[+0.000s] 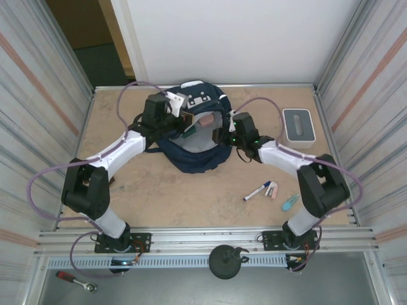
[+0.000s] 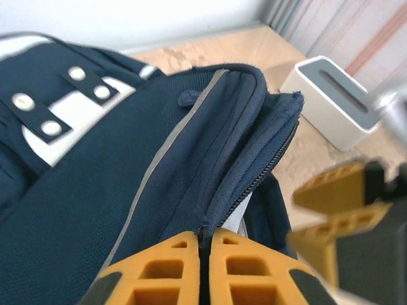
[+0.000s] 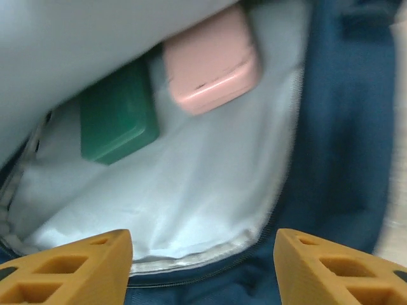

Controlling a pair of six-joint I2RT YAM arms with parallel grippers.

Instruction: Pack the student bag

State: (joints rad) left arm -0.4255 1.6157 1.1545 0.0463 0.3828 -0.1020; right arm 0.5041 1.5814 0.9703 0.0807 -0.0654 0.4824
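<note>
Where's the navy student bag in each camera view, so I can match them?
Top external: student bag just above picture centre.
Left wrist: its navy outside covers left and centre.
Right wrist: navy wall at right, pale inside beside it.
Shared landmarks: white-grey box, top and left wrist; pink case, top and right wrist.

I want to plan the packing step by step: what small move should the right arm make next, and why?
Probably lift the right gripper back out of the student bag. Its jaws stand open and empty, the pink case and green case already lie inside, and the left gripper holds the bag's edge.
</note>
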